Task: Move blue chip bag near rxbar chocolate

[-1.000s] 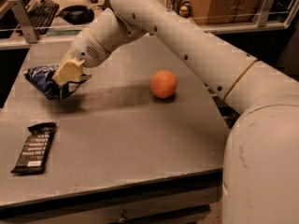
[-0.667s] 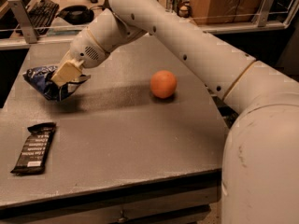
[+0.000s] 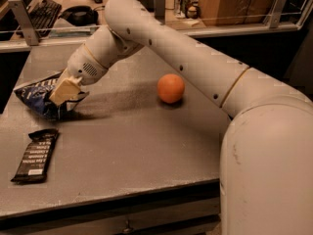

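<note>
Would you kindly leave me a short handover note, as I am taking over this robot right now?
Gripper: down at the blue chip bag, on its side nearest the ball; bag grasped.
Bag: far left of the table.
Chocolate bar: flat near the front-left edge, a strip of bare table between it and the bag.
Orange ball: mid-table, apart.
Done: gripper is at the bag.
Left: bring the bag beside the bar and release it.

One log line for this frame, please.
gripper: at crinkly navy-blue chip bag, left side | flat black bar wrapper: front-left, apart from bag | orange ball: centre
</note>
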